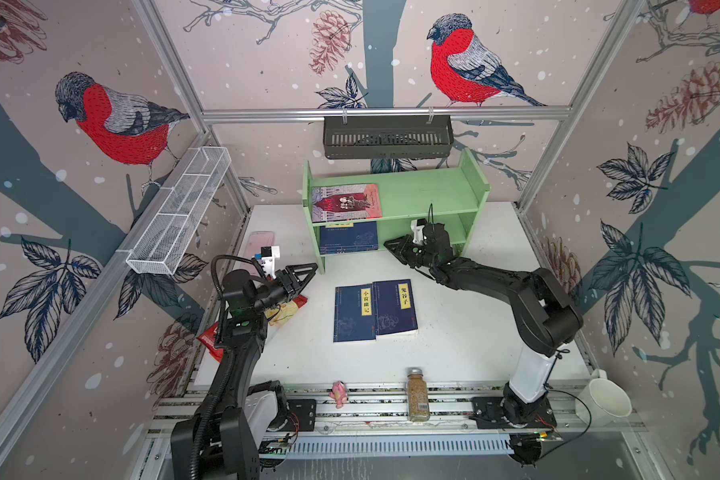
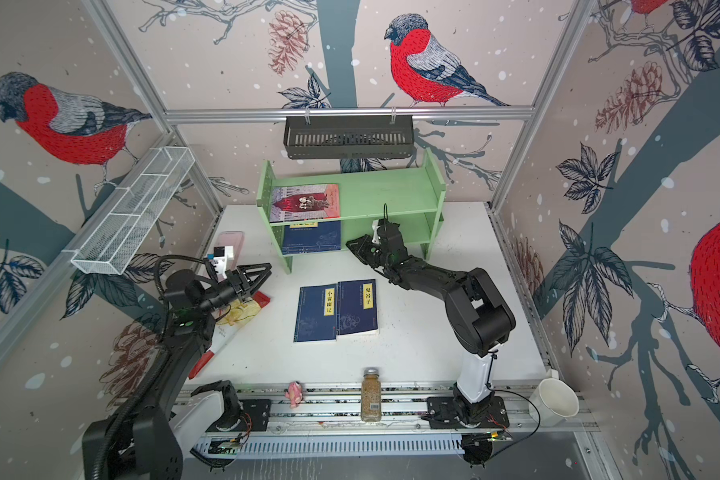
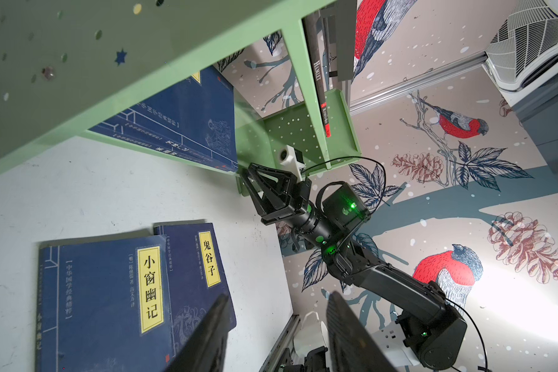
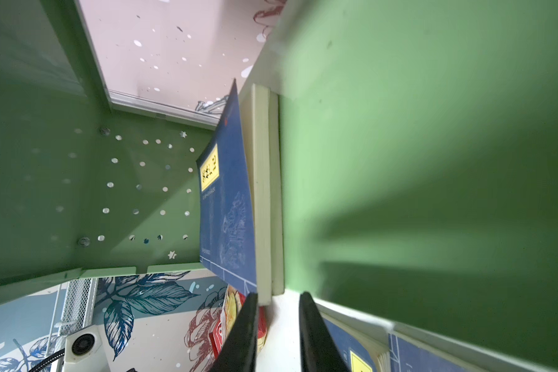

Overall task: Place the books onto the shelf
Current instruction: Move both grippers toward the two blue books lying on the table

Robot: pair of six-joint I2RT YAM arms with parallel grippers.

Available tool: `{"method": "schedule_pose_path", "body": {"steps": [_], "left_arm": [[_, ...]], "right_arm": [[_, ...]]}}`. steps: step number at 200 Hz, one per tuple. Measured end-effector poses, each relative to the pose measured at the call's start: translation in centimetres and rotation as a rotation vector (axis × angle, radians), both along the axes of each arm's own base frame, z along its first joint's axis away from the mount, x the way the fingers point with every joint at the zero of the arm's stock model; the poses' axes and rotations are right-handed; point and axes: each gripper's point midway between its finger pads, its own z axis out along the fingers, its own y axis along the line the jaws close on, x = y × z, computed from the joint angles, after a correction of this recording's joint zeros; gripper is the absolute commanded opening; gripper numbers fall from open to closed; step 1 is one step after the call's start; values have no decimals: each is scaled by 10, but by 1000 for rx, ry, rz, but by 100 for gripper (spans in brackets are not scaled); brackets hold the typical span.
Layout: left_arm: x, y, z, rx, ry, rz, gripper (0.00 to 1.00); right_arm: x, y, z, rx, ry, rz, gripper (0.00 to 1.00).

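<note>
Green shelf (image 1: 427, 192), navy books (image 1: 348, 239) inside, right claw (image 1: 391, 246) beside

Around me stand 3 walls (image 1: 267, 50) papered in pale pink, printed with red-breasted bullfinches (image 1: 466, 62), brown pine cones (image 1: 329, 39), dark leaves and grey-blue branches. Silver aluminium rails (image 1: 383, 113) frame the corners and run across the back wall. A black slotted basket (image 1: 387, 137) hangs from the back rail, and a white wire mesh basket (image 1: 179, 212) runs along the rail on the left wall. My desk (image 1: 454, 353) is white and matt, evenly lit, with only soft shadows.
</note>
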Motion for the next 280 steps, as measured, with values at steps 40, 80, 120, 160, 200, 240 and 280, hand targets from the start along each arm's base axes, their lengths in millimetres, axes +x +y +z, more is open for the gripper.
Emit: {"method": "schedule_pose_path", "body": {"steps": [40,80,120,160,200,240,280], "left_arm": [[-1,0,-6,43,28,-5,53],[-9,-15,-27,105,78,-23,55],[-19,-34,-90,222,239,-66,57],[-26,-45,-141,340,335,-123,58],[-27,-49,-169,416,374,-164,59],[-28,-48,-182,449,388,-171,59],[-29,-50,-191,467,396,-192,59]], "right_arm": [[-34,-17,22,-28,-36,-6,36],[-91,-37,11,-145,-15,20,43],[-144,-26,-16,-294,12,185,51],[-181,4,-61,-382,72,354,51],[-185,22,-79,-421,85,406,51],[-177,24,-100,-458,118,398,52],[-164,27,-111,-495,121,365,53]]}}
